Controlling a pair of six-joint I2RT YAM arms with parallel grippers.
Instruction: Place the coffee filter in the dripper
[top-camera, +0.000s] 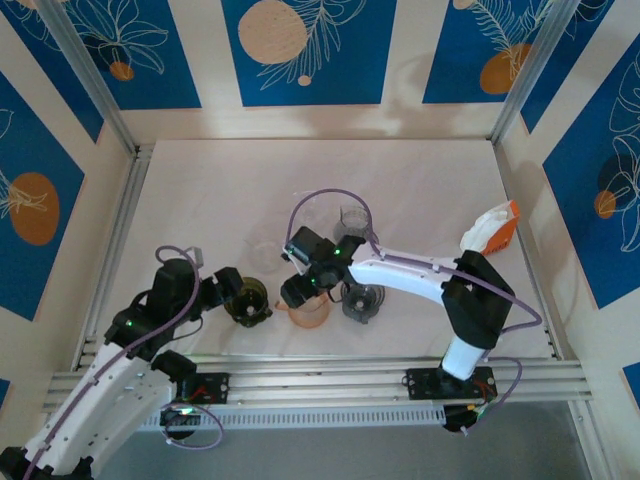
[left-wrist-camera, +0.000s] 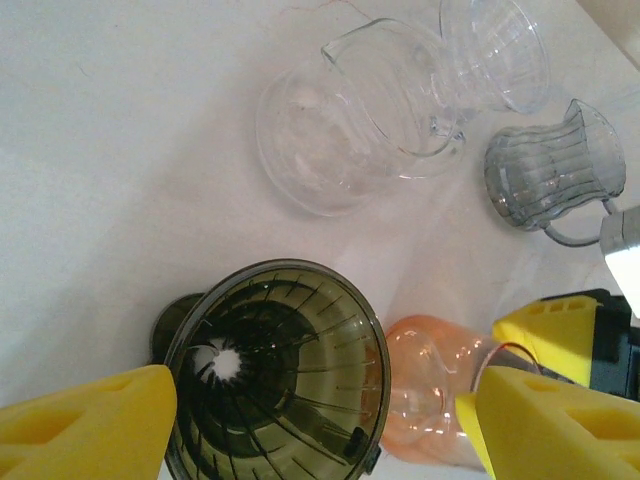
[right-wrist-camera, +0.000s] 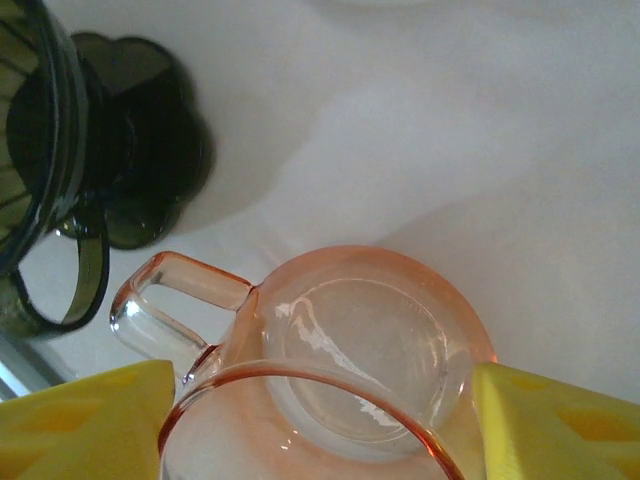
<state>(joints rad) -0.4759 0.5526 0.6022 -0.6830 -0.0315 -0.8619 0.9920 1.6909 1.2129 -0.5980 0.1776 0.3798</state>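
While L hand (left-wrist-camera: 320, 405) gapes open over green dripper (left-wrist-camera: 275, 365), R hand (right-wrist-camera: 325, 405) straddles pink jug (right-wrist-camera: 360, 335); not gripping.

robot lab test cell, 2 arms (top-camera: 420, 275) on aluminium rails (top-camera: 320, 372), blue leaf-print wall panels (top-camera: 300, 50), white tabletop (top-camera: 430, 180)

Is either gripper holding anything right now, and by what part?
Left gripper: nothing; its jaws stand open over the green dripper. Right gripper straddles the pink jug at its rim; it is not gripping.

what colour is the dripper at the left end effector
Dripper: dark olive green, clearest from left wrist.
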